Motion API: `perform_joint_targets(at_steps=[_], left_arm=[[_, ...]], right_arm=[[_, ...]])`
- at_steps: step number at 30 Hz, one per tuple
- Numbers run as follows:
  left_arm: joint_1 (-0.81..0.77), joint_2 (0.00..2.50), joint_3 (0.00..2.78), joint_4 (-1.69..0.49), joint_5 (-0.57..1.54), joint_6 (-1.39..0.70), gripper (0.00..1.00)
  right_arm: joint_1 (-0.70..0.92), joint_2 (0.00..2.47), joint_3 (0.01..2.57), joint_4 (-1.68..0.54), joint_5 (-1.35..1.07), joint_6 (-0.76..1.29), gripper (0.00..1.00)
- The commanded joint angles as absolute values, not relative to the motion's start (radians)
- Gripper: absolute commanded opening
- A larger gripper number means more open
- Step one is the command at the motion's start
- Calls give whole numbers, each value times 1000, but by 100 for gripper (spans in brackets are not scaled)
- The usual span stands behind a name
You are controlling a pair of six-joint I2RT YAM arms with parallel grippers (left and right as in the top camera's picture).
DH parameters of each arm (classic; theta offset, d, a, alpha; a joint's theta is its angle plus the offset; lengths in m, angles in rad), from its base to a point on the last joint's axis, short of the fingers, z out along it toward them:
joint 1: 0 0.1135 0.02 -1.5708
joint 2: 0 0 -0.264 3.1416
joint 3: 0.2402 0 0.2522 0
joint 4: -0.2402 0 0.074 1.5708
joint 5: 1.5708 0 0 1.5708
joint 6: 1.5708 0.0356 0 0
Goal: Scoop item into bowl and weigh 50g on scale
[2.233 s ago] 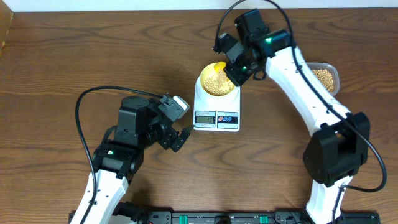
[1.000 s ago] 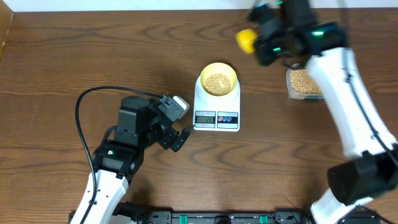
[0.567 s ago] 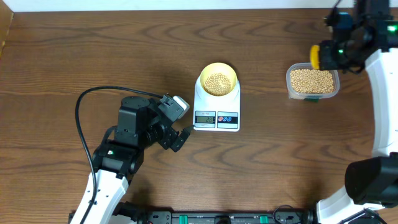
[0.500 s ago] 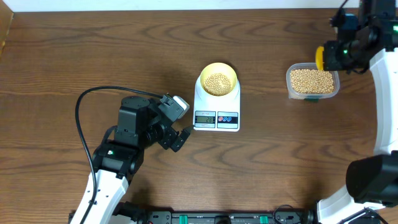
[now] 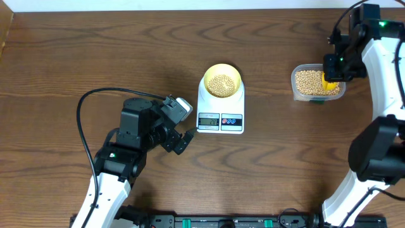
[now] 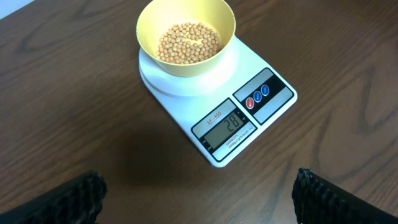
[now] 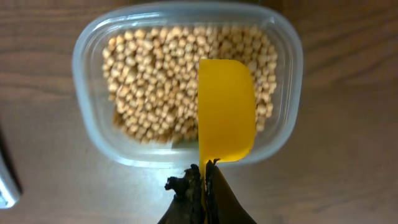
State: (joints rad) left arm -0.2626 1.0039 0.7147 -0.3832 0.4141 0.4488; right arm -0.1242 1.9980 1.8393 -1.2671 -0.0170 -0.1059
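Note:
The pale-yellow bowl (image 5: pixel 221 80) (image 6: pixel 186 36) sits on the white scale (image 5: pixel 221 117) (image 6: pixel 242 118) and holds a layer of tan beans (image 5: pixel 220 83) (image 6: pixel 188 42). The display reads about 28. My right gripper (image 5: pixel 331 75) (image 7: pixel 204 177) is shut on the handle of a yellow scoop (image 5: pixel 329 81) (image 7: pixel 226 115), held over the right part of a clear tub of beans (image 5: pixel 314 82) (image 7: pixel 161 81). My left gripper (image 5: pixel 185 140) (image 6: pixel 198 199) is open and empty, well above the table to the left of the scale.
The table's far edge and a pale wall strip (image 5: pixel 158 5) run along the top. A black cable (image 5: pixel 85 104) loops left of the left arm. A rail (image 5: pixel 215 221) lies along the near edge.
My right arm has carried the scoop from over the bowl rightward to the tub, then lowered it over the beans there. The left arm has not moved.

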Motion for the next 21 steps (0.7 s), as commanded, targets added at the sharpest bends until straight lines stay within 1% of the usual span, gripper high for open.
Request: perform_joint_targets(at_steps=[1,7,13,21], left_arm=[[-258,999,726,-380,427,451,97],[-258,999,726,-380,426,451,98],[-258,999,726,-380,426,451,98],[-258,999,726,-380,426,451,98]], right_arm=[[-126,2017,1838,-1239,9,-103,1],[-126,2064,1837,-1205,5,-118,1],[-129,2117,1837,-1201,-112,-177,1],[-160,2143,1837,-1196,-316,-199,1]])
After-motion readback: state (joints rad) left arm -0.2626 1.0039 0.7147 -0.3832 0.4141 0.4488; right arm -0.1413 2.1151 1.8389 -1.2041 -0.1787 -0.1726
